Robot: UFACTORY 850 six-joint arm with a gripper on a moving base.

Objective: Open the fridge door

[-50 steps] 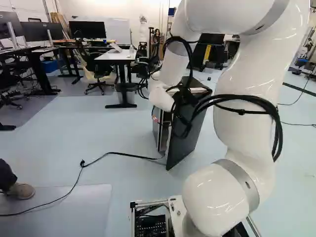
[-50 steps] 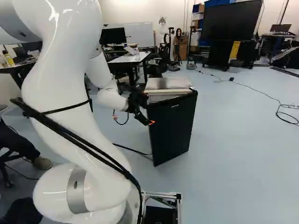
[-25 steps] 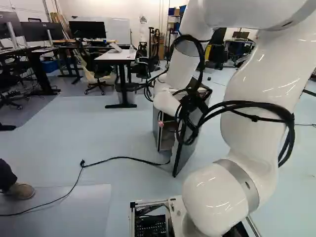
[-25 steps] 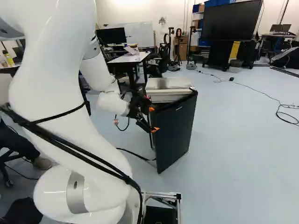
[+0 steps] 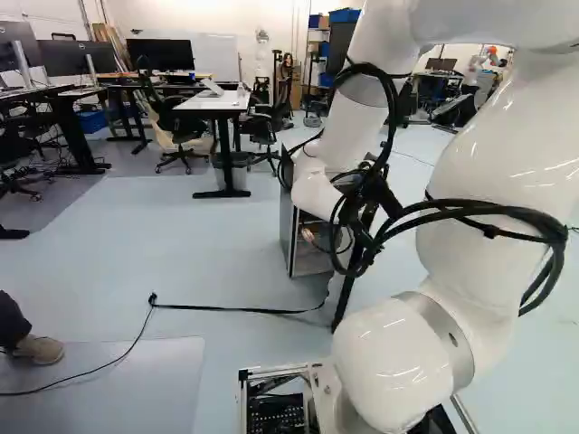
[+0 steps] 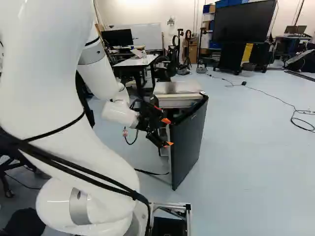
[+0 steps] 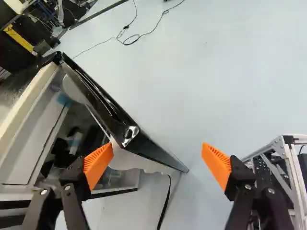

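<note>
Our gripper (image 7: pixel 157 160) stands with its fingers (image 7: pixel 98 165) well apart. The door (image 6: pixel 189 145) is ajar, swung out from the fridge (image 6: pixel 176 87), its free edge showing between them. One finger sits on the inner side, presumably to push the door wider; contact: cannot tell.

Pale blue floor (image 6: pixel 246 147) spreads below the gripper (image 6: pixel 167 132); well beyond it stand a white-topped desk (image 6: pixel 135 62) and whiteboard (image 6: pixel 147 37).

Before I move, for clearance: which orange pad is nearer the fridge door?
The pad on the fridge's side, beside the door; the other pad is nearer the metal frame.
</note>
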